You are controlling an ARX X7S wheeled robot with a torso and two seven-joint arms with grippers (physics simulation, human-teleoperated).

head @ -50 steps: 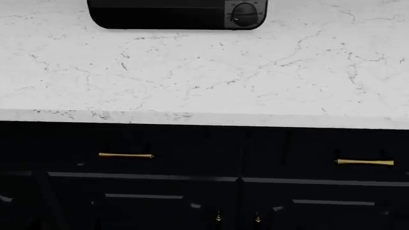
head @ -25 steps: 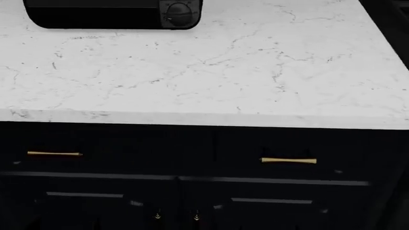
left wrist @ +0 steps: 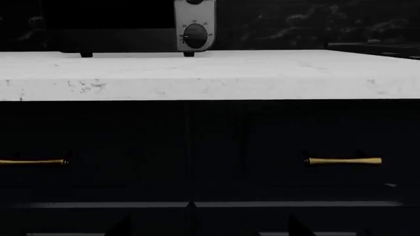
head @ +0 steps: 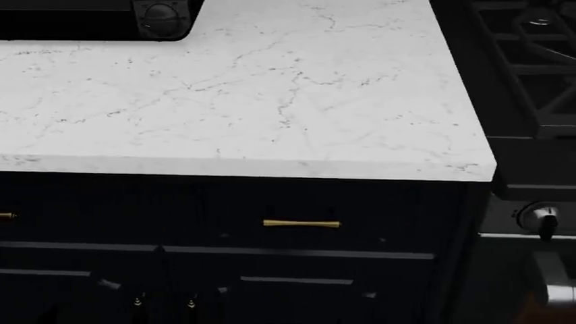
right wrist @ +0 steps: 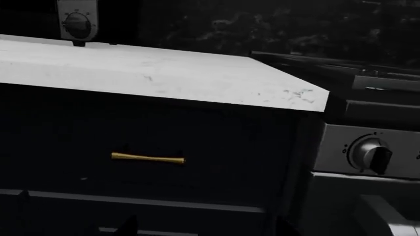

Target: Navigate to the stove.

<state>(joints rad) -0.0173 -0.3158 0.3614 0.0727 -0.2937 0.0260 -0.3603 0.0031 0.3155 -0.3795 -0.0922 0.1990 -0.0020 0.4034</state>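
One stove (head: 527,74) edge abuts the countertop (head: 270,101); grippers seemingly unseen.

White marble, navy fronts, black range at the edge.

The bench (head: 270,101) is white with thin grey veining; the cabinets (head: 225,209) below run dark navy with gold handles (head: 301,223). The stove (head: 531,74) shows black grates over a grey front, its knob (right wrist: 371,154) silver and black. The countertop appliance (head: 90,20) is black, dial dark.

Both arms, fingers out of view
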